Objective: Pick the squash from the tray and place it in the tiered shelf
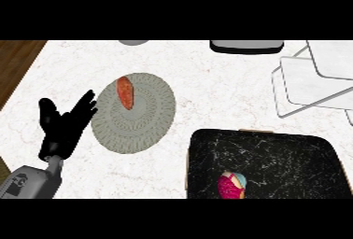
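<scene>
Showing white marble counter (221,88), wood floor (15,60) left, black marble tray (283,151).

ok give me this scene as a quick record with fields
left robot hand: open, fingers up, resting at the view's left
right robot hand: not in view
tray: black, marbled, lower right
on tray: magenta item, near its lower left corner
tiered shelf: white, upper right, apart from tray
plate: grey, round, centre left, orange-red vegetable on its upper left part
</scene>
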Action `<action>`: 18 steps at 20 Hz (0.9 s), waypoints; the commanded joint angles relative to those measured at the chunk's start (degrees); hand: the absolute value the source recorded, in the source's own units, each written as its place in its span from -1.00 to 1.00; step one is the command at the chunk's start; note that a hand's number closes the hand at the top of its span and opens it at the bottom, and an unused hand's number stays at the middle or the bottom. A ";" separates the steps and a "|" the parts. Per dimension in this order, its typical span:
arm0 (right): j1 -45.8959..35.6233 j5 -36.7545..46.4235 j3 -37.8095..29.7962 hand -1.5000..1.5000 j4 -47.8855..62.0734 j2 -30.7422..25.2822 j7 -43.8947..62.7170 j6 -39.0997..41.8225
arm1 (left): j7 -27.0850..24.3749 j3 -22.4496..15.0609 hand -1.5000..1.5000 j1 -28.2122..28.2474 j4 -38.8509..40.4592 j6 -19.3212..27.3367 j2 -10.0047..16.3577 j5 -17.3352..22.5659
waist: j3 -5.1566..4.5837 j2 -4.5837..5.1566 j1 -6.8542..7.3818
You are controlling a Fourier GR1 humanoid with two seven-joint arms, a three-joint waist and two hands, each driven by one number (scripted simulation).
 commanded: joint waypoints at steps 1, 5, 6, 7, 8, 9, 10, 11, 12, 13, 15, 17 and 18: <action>-1.98 1.78 1.07 1.00 2.64 -0.32 -2.30 1.31 | -2.39 -0.88 0.00 5.72 3.45 0.89 -3.78 0.58 | -2.51 0.84 -0.73; -4.25 1.43 -0.86 1.00 7.07 2.82 -1.40 -1.90 | -0.89 0.82 0.00 2.91 4.24 -0.11 -2.49 2.14 | -2.49 1.00 -0.99; -5.45 -0.69 -2.99 1.00 7.16 3.12 0.99 -2.11 | -1.07 -0.90 0.00 4.90 3.42 1.69 -3.44 0.79 | -2.49 0.68 -1.09; -4.47 -0.38 -3.76 -1.00 8.37 3.91 -0.08 -4.35 | -0.70 1.38 0.00 4.87 2.87 -0.23 -1.44 3.03 | -2.46 0.70 -0.96; -4.97 -1.70 -5.71 -1.00 10.06 2.54 -0.72 -3.57 | -1.64 0.03 0.00 6.89 1.77 0.50 -2.25 2.27 | -2.44 0.62 -0.80; -6.00 -1.80 -5.53 -1.00 10.10 5.63 0.05 -5.96 | -2.17 0.83 0.00 5.24 4.36 -0.12 -2.23 2.53 | -2.50 0.94 -0.90; -5.57 -2.43 -6.58 -1.00 11.67 4.81 -0.71 -5.24 | -2.18 0.92 0.00 5.64 3.50 0.18 -1.59 2.17 | -2.45 0.79 -1.14; -6.55 -3.29 -7.06 -1.00 10.65 4.49 -0.20 -4.34 | -0.85 1.52 0.00 4.73 4.21 -0.06 -1.35 2.99 | -2.48 0.61 -1.84; -8.25 -4.16 -7.87 -1.00 12.42 5.52 0.84 -4.78 | -2.85 -0.19 0.00 5.90 4.50 1.15 -3.42 1.67 | -2.51 0.85 -1.10; -7.87 -6.18 -10.47 -1.00 14.55 4.76 -1.39 -4.20 | -2.41 1.19 0.00 5.65 3.08 0.15 -1.49 2.65 | -2.42 0.79 -0.99; -8.40 -6.94 -10.96 -1.00 14.36 7.58 -0.06 -6.48 | -2.22 0.39 0.00 6.94 2.76 0.44 -1.97 2.66 | -2.45 0.64 -0.95; -11.48 -9.32 -13.18 -1.00 15.54 7.35 1.22 -5.74 | -0.94 -0.02 0.00 3.62 4.04 1.49 -3.05 2.13 | -2.47 0.76 -1.81; -10.42 -10.03 -13.91 -1.00 15.18 8.39 1.45 -6.88 | -1.89 -0.29 0.00 7.09 3.29 1.66 -2.23 1.86 | -2.46 0.47 -1.54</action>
